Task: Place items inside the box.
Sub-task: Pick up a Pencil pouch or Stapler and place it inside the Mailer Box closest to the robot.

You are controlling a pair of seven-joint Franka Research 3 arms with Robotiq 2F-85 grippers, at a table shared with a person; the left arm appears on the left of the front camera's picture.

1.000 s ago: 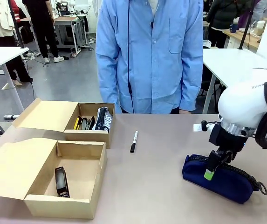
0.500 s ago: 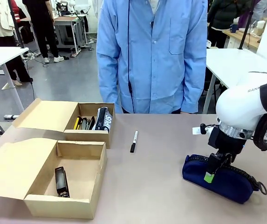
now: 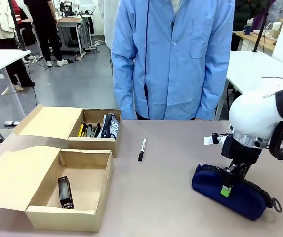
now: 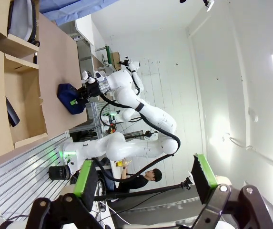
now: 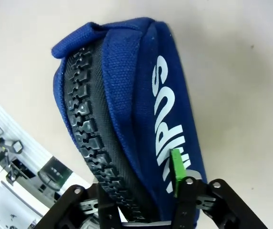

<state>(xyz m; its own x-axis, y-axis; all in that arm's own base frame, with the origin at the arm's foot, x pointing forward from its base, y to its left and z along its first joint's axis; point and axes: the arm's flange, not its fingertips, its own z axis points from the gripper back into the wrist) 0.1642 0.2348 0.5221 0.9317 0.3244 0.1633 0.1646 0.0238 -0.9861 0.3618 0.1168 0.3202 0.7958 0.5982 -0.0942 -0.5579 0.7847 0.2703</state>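
At table's right | right hand (image 3: pixel 225 190) pinching navy pouch (image 3: pixel 208 185) | wrist view: white lettering (image 5: pixel 164 117)

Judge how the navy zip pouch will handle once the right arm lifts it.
Probably floppy: the navy zip pouch is woven fabric, and the right pincer pinches it near the middle, so both ends may sag. The coarse weave should resist slipping. It lies flat and long, so rolling seems unlikely.
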